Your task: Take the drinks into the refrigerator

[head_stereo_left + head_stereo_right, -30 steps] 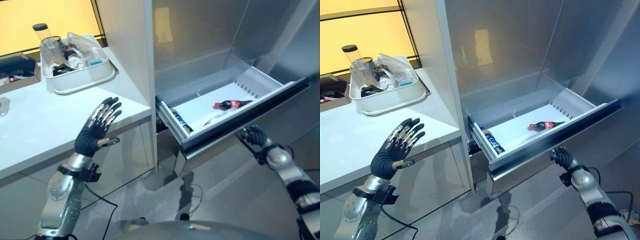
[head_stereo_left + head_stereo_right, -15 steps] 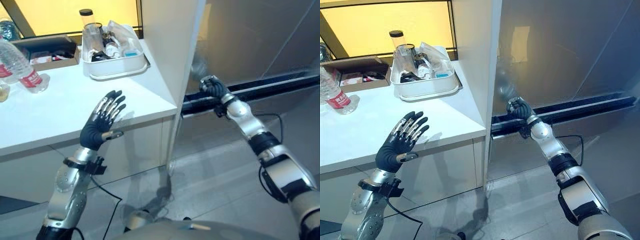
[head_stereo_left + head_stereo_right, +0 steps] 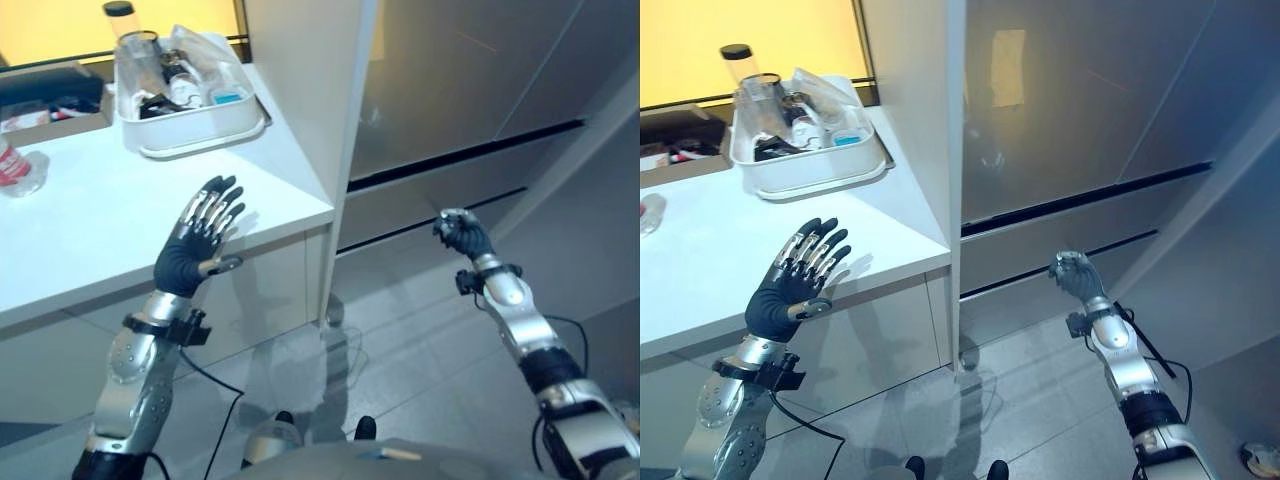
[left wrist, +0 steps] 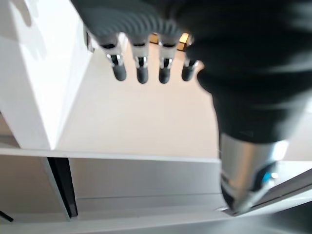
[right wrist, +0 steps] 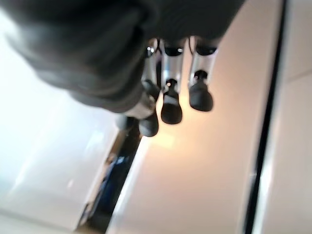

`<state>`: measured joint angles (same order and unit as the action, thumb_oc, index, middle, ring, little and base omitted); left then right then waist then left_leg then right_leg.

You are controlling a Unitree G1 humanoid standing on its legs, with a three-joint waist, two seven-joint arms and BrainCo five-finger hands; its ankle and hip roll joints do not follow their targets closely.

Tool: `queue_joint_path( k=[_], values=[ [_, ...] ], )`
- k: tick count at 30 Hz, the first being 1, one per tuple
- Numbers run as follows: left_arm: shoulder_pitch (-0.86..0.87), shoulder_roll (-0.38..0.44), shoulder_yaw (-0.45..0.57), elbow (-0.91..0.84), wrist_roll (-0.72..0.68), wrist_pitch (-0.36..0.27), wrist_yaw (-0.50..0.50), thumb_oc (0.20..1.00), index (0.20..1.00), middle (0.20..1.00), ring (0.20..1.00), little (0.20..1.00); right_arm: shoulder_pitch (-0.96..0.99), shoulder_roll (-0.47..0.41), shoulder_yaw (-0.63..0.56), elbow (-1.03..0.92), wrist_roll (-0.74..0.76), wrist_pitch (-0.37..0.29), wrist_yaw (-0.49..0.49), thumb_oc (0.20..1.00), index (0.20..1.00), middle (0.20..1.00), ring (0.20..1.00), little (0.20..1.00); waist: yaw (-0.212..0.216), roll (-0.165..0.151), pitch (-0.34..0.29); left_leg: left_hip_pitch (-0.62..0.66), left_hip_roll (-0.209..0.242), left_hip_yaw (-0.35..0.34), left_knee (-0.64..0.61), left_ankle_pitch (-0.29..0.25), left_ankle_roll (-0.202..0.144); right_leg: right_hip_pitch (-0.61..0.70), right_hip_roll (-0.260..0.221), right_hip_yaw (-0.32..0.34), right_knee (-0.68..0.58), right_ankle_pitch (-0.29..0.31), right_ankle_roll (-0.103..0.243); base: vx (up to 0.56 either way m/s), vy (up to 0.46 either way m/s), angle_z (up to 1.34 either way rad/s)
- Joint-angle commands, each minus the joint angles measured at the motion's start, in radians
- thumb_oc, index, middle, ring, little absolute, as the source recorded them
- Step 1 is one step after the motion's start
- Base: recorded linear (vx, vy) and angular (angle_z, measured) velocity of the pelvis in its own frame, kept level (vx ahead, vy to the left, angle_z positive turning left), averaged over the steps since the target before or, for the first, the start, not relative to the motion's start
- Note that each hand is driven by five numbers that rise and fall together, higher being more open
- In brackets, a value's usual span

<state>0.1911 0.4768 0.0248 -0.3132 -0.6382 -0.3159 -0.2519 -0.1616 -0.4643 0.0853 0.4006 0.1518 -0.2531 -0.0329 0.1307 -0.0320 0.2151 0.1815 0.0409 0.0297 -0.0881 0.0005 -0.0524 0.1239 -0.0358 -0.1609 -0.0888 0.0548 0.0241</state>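
The refrigerator (image 3: pixel 450 90) stands right of the counter, and its drawer front (image 3: pixel 425 192) sits flush between two dark gaps, so the drinks inside are hidden. My right hand (image 3: pixel 460 236) hangs in the air a little in front of and below that drawer, touching nothing. Its fingers (image 5: pixel 170 105) are curled and hold nothing. My left hand (image 3: pixel 195 250) is raised in front of the counter's edge with straight, spread fingers (image 4: pixel 141 73), also holding nothing.
The white counter (image 3: pixel 90 230) runs along the left. On it stands a white tub (image 3: pixel 200 142) with several containers and bags. A water bottle (image 3: pixel 12 165) with a red label shows at the counter's left edge. Grey floor lies before the refrigerator.
One second ago the drawer stood open with a cola bottle inside; now it is shut. My right hand has come off the drawer front and moved back and up. The camera has shifted.
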Motion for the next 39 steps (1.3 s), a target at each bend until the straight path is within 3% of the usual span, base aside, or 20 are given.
queue_joint_path(
  k=[1, 10, 19, 26, 30, 34, 39],
  values=[
    [-0.010, 0.000, 0.018, -0.016, 0.048, -0.076, 0.019, 1.000, 1.000, 1.000, 1.000, 1.000, -0.039, 0.007, -0.033, -0.084, 0.055, -0.093, -0.011, 1.000, 1.000, 1.000, 1.000, 1.000, -0.002, -0.013, -0.040, 0.023, -0.027, 0.021, 0.009, -0.089, 0.052, -0.044, -0.064, -0.011, 0.162, -0.059, 0.088, -0.01, 0.010, -0.10],
    [0.012, -0.018, 0.037, -0.017, 0.070, -0.088, 0.026, 1.000, 1.000, 1.000, 1.000, 1.000, 0.157, 0.057, -0.121, -0.182, 0.081, -0.128, -0.001, 1.000, 1.000, 1.000, 1.000, 1.000, -0.058, -0.003, -0.048, 0.034, -0.025, 0.048, 0.008, -0.096, 0.052, -0.053, -0.058, 0.020, 0.160, -0.055, 0.092, -0.02, 0.012, -0.13],
    [-0.039, 0.081, -0.062, -0.074, -0.096, -0.029, -0.182, 1.000, 1.000, 1.000, 1.000, 1.000, 0.247, 0.056, -0.144, -0.242, 0.094, -0.135, 0.063, 1.000, 1.000, 1.000, 1.000, 1.000, -0.114, 0.017, -0.064, 0.049, -0.025, 0.102, 0.011, -0.101, 0.051, -0.060, -0.050, 0.080, 0.145, -0.040, 0.099, -0.01, 0.015, -0.19],
    [-0.079, 0.119, -0.173, -0.016, -0.144, 0.009, -0.258, 1.000, 1.000, 1.000, 1.000, 1.000, 0.271, 0.050, -0.149, -0.319, 0.126, -0.148, 0.107, 1.000, 1.000, 1.000, 1.000, 1.000, -0.163, 0.032, -0.059, 0.053, -0.030, 0.172, 0.038, -0.114, 0.055, -0.094, -0.040, 0.148, 0.157, -0.025, 0.109, -0.01, 0.015, -0.28],
    [-0.080, 0.133, -0.203, 0.009, -0.158, 0.019, -0.286, 1.000, 1.000, 1.000, 1.000, 1.000, 0.290, 0.057, -0.139, -0.350, 0.147, -0.151, 0.126, 1.000, 1.000, 1.000, 1.000, 1.000, -0.193, 0.041, -0.051, 0.050, -0.031, 0.235, 0.064, -0.129, 0.059, -0.132, -0.022, 0.217, 0.167, -0.010, 0.113, -0.05, 0.021, -0.52],
    [-0.065, 0.149, -0.225, 0.070, -0.135, 0.019, -0.298, 1.000, 1.000, 1.000, 1.000, 1.000, 0.287, 0.058, -0.125, -0.345, 0.152, -0.148, 0.138, 1.000, 1.000, 1.000, 1.000, 1.000, -0.225, 0.051, -0.044, 0.043, -0.031, 0.320, 0.100, -0.150, 0.063, -0.174, -0.003, 0.297, 0.183, 0.004, 0.122, -0.06, 0.027, -0.82],
    [-0.071, 0.146, -0.271, 0.209, -0.079, 0.020, -0.299, 1.000, 1.000, 1.000, 1.000, 1.000, 0.285, 0.052, -0.138, -0.352, 0.157, -0.152, 0.133, 1.000, 1.000, 1.000, 1.000, 1.000, -0.250, 0.059, -0.045, 0.033, -0.032, 0.360, 0.138, -0.170, 0.062, -0.188, 0.006, 0.337, 0.198, 0.002, 0.127, -0.02, 0.019, -0.52]
  ],
)
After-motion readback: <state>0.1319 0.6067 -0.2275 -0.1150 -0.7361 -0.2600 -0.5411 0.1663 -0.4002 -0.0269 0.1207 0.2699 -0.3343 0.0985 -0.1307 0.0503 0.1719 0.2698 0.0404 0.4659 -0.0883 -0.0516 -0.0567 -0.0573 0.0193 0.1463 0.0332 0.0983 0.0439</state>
